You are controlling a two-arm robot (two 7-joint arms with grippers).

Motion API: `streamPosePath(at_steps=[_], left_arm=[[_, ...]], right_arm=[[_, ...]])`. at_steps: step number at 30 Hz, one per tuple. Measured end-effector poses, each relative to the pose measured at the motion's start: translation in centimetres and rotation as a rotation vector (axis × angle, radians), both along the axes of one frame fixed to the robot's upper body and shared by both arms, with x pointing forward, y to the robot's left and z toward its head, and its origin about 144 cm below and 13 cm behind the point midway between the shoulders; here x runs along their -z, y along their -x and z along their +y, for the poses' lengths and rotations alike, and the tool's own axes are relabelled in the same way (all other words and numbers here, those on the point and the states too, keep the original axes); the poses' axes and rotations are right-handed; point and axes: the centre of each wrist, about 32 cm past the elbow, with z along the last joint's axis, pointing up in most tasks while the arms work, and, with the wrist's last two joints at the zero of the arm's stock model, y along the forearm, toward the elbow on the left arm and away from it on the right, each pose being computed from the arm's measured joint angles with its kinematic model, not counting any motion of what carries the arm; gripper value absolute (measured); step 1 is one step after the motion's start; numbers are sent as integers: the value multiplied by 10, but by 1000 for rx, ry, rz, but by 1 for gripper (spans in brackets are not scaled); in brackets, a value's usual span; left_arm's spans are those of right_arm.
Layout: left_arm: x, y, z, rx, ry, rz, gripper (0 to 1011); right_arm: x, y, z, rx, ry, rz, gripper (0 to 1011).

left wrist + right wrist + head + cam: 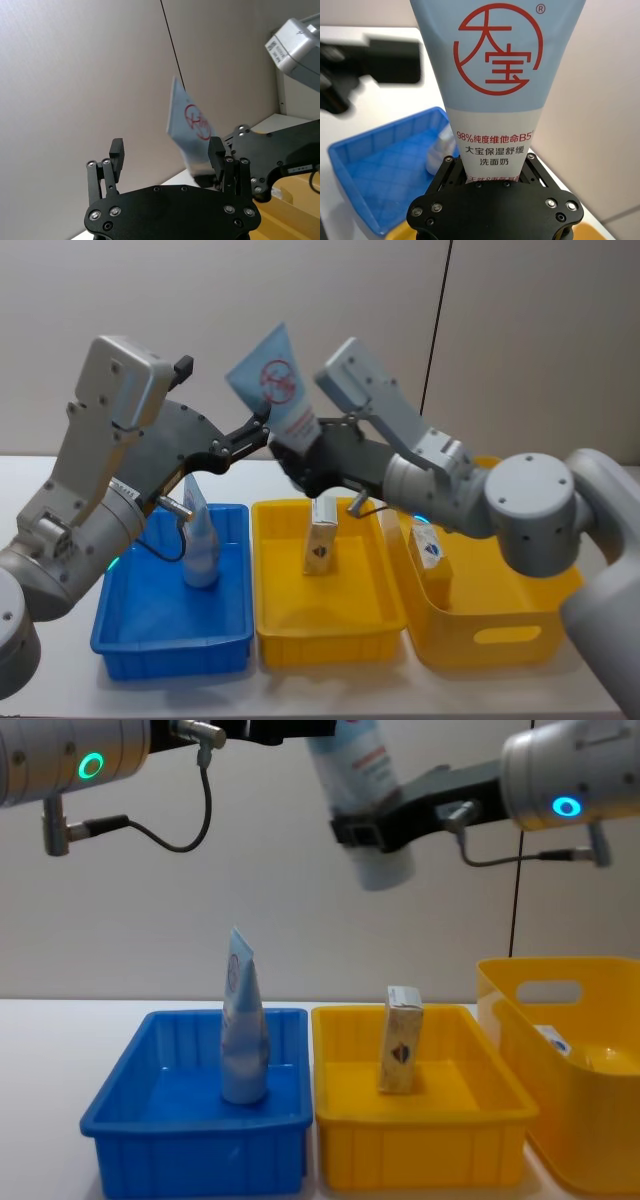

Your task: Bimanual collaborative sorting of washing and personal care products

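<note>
My right gripper is shut on the cap end of a pale blue-white tube with a red logo and holds it high above the trays, crimped end up. The right wrist view shows the tube rising out of the shut right gripper. My left gripper is open and raised just beside that tube, which sits past one fingertip. A second tube stands cap down in the blue tray. A cream carton stands in the yellow tray.
A big yellow handled basket stands at the right with another carton inside. The three containers sit side by side on a white table in front of a plain wall. Cables hang from both wrists.
</note>
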Motion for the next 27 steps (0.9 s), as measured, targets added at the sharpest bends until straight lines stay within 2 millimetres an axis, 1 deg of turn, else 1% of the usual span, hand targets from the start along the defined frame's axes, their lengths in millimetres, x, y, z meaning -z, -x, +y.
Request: streamPosePath(at_steps=[12, 18, 22, 26, 27], left_arm=[[0, 0, 0, -1, 0, 0, 1001], [0, 0, 0, -1, 0, 0, 1001], [0, 0, 0, -1, 0, 0, 1001], [0, 0, 0, -1, 0, 0, 1001], [0, 0, 0, -1, 0, 0, 1001]], right_arm=[[2, 13, -31, 172, -2, 24, 259], [2, 19, -50, 280, 7, 64, 255], [1, 20, -59, 328, 16, 92, 255], [-1, 21, -72, 391, 32, 141, 250], [-1, 21, -72, 391, 32, 141, 250]])
